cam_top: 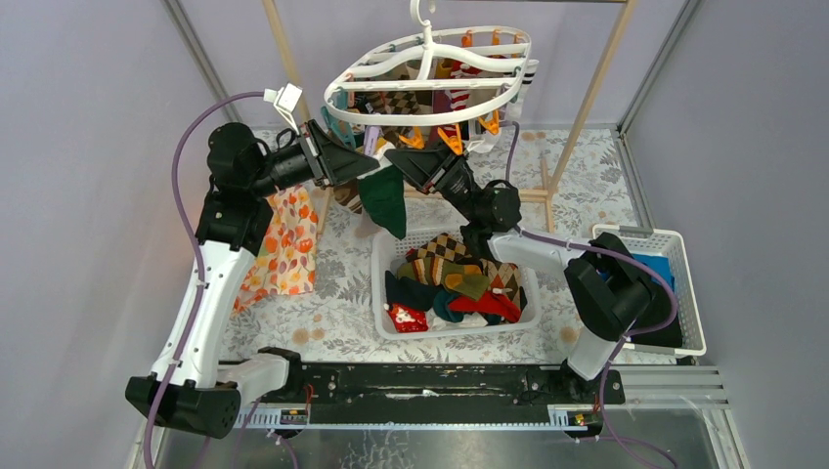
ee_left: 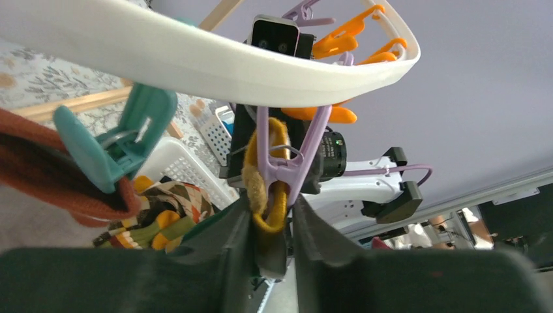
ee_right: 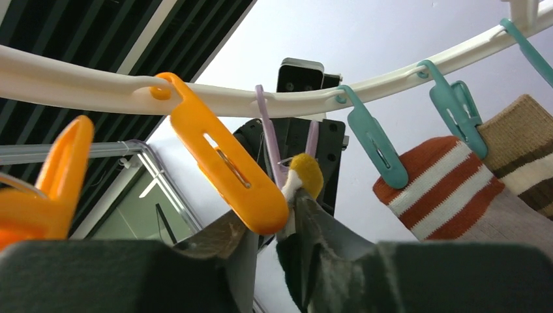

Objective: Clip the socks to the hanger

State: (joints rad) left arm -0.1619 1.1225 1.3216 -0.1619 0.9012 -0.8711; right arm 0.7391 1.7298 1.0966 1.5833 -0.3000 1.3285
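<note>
Both left gripper (ee_left: 269, 220) and right gripper (ee_right: 279, 222) gape slightly, perhaps flanking one sock (cam_top: 387, 200); floral table (cam_top: 587, 176), lilac walls (cam_top: 88, 117).

Table (cam_top: 587, 176) taken as reference: covered with a grey-white leaf-print sheet, some brown spots on it. Pale lavender walls: left wall (cam_top: 88, 117), back wall (cam_top: 323, 29) and right wall (cam_top: 753, 117) enclose the table. Aluminium posts (cam_top: 660, 63) stand at its back corners. Pale wooden rack (cam_top: 594, 93) stands on the back half of the table, one upright leaning. Orange floral cloth (cam_top: 283, 254) lies at its left side. White slotted basket (cam_top: 684, 283) sits at its right edge. Black rail (cam_top: 430, 381) runs along its near edge, bare metal plate (cam_top: 440, 449) just beyond. Dark slatted ceiling (ee_right: 163, 39) overhead. Light soft, even.
</note>
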